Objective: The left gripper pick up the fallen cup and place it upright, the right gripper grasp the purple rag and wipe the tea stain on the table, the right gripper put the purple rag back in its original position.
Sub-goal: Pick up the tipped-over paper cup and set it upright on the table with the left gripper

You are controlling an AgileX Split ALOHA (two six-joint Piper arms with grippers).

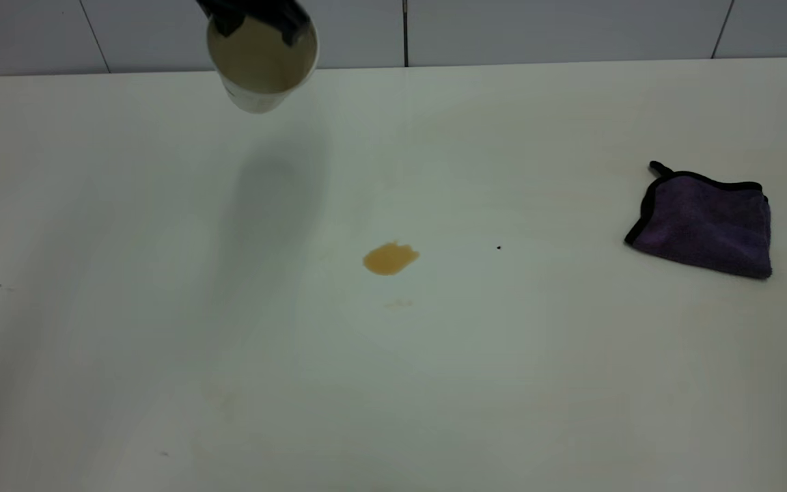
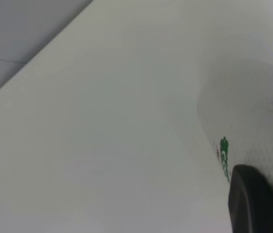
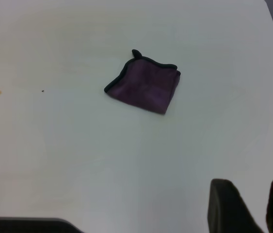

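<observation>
Left gripper [image 1: 257, 17] clamped on the cup [image 1: 261, 65], lifted and tilted, mouth outward, over the table's [image 1: 161, 355] far edge. Right gripper [image 3: 252, 206] narrowly parted, well short of the purple rag [image 1: 704, 222]. Tea stain [image 1: 391, 258] unwiped. Risk: toppling if released tilted.

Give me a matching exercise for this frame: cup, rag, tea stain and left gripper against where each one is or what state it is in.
Things:
1. tall white paper cup
2. dark purple fluffy rag
3. amber-brown tea stain
4. black left gripper

States:
A. unwiped, mid-table
B. lying flat at the table's right side
C. held tilted in the air, mouth towards the exterior camera
D. shut on the cup's rim

Pairs: 1-C, 2-B, 3-A, 4-D
</observation>
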